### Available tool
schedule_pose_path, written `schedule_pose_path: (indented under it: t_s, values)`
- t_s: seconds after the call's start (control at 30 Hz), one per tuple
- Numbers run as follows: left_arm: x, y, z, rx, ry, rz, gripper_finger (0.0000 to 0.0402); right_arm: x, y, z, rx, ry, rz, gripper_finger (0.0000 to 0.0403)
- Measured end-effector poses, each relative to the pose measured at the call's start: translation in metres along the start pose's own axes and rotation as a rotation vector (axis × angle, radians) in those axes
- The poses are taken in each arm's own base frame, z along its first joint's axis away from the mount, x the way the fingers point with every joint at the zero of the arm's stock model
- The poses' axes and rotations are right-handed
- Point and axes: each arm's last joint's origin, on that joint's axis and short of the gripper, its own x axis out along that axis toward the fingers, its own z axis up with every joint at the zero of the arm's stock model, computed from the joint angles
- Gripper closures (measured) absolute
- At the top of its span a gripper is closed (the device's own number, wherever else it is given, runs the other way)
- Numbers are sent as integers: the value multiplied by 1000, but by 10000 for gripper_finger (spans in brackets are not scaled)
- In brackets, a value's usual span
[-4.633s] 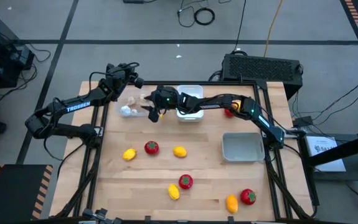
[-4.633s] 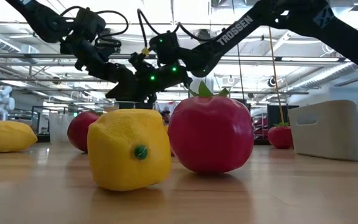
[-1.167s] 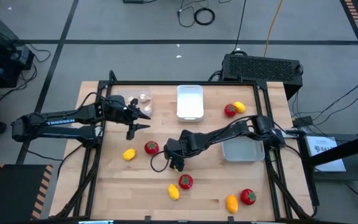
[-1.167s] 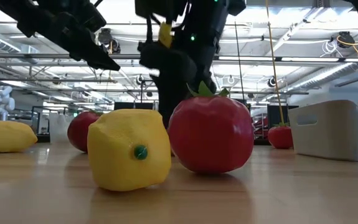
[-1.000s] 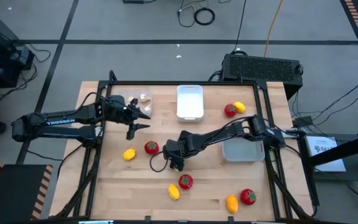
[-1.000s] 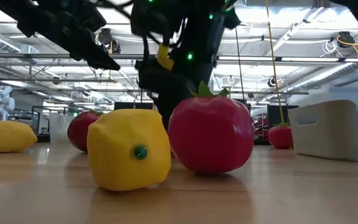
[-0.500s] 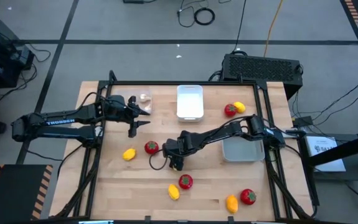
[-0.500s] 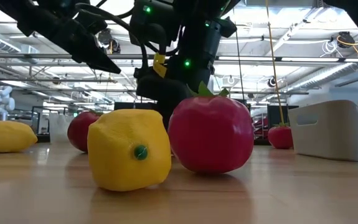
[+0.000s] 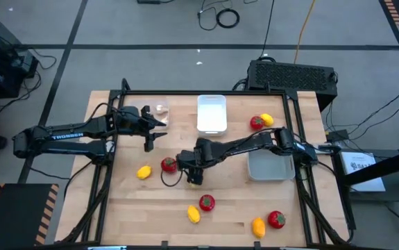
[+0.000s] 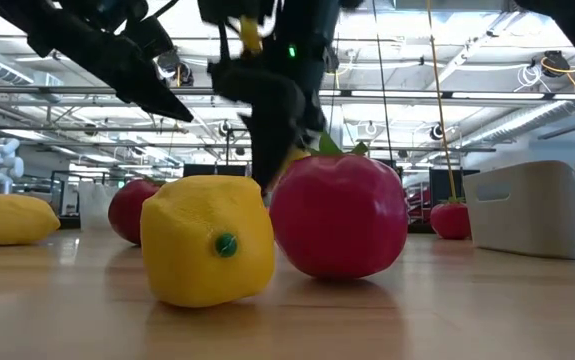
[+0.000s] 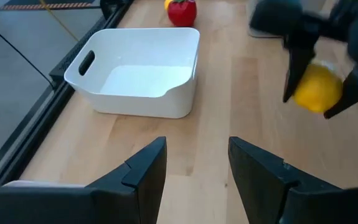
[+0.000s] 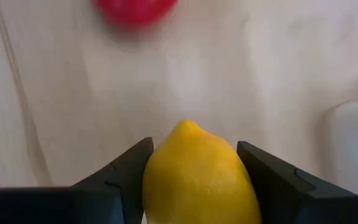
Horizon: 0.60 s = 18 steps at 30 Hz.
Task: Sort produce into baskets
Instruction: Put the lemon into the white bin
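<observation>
My right gripper (image 9: pixel 193 176) is over the table's middle, shut on a yellow lemon (image 12: pixel 194 168), next to a red tomato (image 9: pixel 168 164). My left gripper (image 9: pixel 152 133) hangs open and empty at the far left, near the clear tray (image 9: pixel 154 111) that holds a whitish bulb (image 9: pixel 161 108). The white tray (image 9: pixel 211 113) stands at the far middle and the grey tray (image 9: pixel 270 164) at the right. The left wrist view shows the lemon (image 11: pixel 315 90) and the white tray (image 11: pixel 135 74). My right gripper pinches the lemon's two opposite sides (image 12: pixel 157 171) between its two fingers (image 12: pixel 126 171). The fingers come from above, pointing down. The lemon's pointed end (image 12: pixel 187 126) sticks out past the fingertips. The lemon seems to hang a little above the table.
Loose on the table: a yellow fruit (image 9: pixel 143 171) at the left, a tomato (image 9: pixel 206 202) and a yellow fruit (image 9: pixel 193 214) near the front, an orange fruit (image 9: pixel 258 226) and a tomato (image 9: pixel 276 219) at the front right, a tomato (image 9: pixel 256 123) and a yellow fruit (image 9: pixel 266 119) at the far right. A black box (image 9: pixel 293 74) stands behind the table.
My right gripper, shut on the lemon, has risen and gone a little toward the table's left and far edges, closer to the red tomato. The lemon has gone with it.
</observation>
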Motion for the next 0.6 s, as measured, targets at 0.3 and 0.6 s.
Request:
schedule_pose_path:
  t_s: [0.3, 0.6]
  values:
    - [0, 2, -1, -25, 24, 80, 221, -43, -50, 31, -46, -75, -206, 194]
    - [0, 3, -3, -26, 42, 106, 221, -28, -134, 39, 72, 7, -303, 195]
